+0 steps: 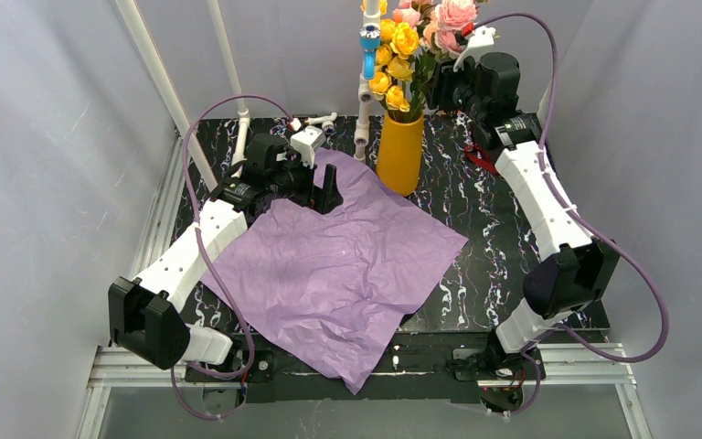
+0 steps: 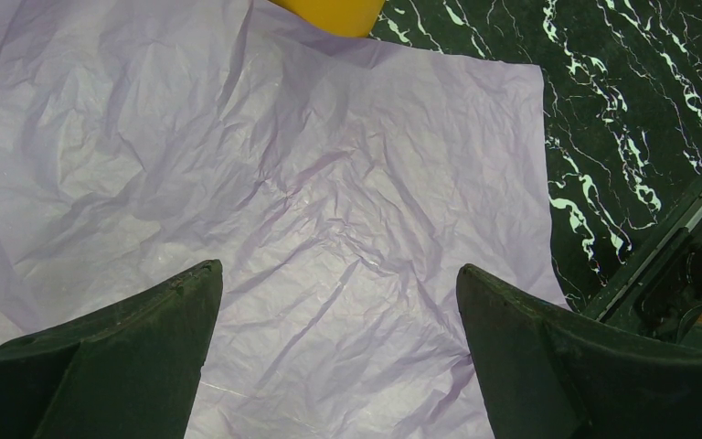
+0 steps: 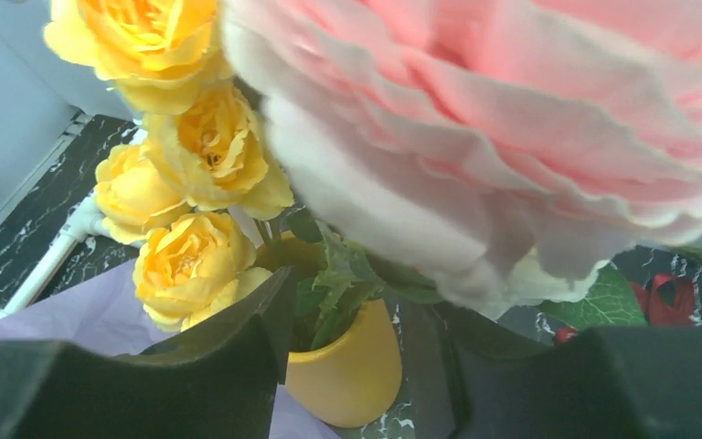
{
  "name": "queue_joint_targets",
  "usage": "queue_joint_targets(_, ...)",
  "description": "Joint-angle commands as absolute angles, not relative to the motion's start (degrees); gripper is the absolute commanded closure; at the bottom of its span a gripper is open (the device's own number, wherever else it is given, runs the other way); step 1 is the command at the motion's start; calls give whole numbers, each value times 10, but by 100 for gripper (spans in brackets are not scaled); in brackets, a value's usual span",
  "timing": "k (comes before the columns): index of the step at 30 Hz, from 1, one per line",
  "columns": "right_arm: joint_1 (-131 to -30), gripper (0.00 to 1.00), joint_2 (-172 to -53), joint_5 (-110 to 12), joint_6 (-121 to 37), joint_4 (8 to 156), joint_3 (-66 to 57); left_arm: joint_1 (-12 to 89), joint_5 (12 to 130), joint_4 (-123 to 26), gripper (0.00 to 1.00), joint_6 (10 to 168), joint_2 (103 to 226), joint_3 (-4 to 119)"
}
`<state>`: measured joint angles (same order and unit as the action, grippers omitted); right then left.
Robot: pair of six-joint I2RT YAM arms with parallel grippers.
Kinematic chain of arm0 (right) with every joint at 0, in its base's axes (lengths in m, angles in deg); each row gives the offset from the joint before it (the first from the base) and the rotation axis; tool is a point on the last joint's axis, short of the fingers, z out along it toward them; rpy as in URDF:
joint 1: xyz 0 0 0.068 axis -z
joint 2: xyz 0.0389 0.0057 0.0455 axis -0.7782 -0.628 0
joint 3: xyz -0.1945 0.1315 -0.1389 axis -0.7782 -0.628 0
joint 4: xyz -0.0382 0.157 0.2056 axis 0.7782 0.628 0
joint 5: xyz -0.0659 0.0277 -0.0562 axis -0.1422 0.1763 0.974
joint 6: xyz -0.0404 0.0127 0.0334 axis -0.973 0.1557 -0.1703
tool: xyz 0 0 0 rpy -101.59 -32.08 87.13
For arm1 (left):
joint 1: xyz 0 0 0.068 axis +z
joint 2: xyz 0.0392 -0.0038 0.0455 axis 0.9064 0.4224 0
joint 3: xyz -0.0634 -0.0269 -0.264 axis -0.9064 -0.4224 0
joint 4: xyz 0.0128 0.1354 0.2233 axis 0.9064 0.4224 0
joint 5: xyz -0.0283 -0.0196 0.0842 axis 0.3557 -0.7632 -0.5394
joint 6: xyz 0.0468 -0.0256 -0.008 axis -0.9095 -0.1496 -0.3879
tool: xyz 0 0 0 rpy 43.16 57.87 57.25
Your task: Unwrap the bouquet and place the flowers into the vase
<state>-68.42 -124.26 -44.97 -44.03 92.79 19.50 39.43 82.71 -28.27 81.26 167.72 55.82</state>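
The flowers (image 1: 411, 41) stand upright in the vase (image 1: 399, 151) at the far side of the tabletop (image 1: 503, 229). The right claw (image 3: 370, 302) is nearer, just below the pink blooms and half parted; whether it pinches a stem, I can't tell. The left claw (image 2: 338, 270) gapes wide and empty over the flattened paper (image 1: 338, 265).

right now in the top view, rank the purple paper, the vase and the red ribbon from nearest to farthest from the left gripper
From the left gripper:
1. purple paper, directly under it.
2. vase, to its right, at the paper's far corner.
3. red ribbon, farther right, beside the right arm.
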Motion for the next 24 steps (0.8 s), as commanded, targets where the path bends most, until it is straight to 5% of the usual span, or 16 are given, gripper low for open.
queue_joint_targets(1, -685, 53, -1260, -463, -414, 890, 228, 401, 830, -284, 0, 806, 1661, 565)
queue_joint_targets(10, -697, 99, -1278, -514, -416, 908, 229, 407, 831, -287, 0, 804, 1658, 558)
queue_joint_targets(24, -712, 94, -1276, -520, -439, 955, 160, 413, 831, -276, 0, 796, 1662, 558)
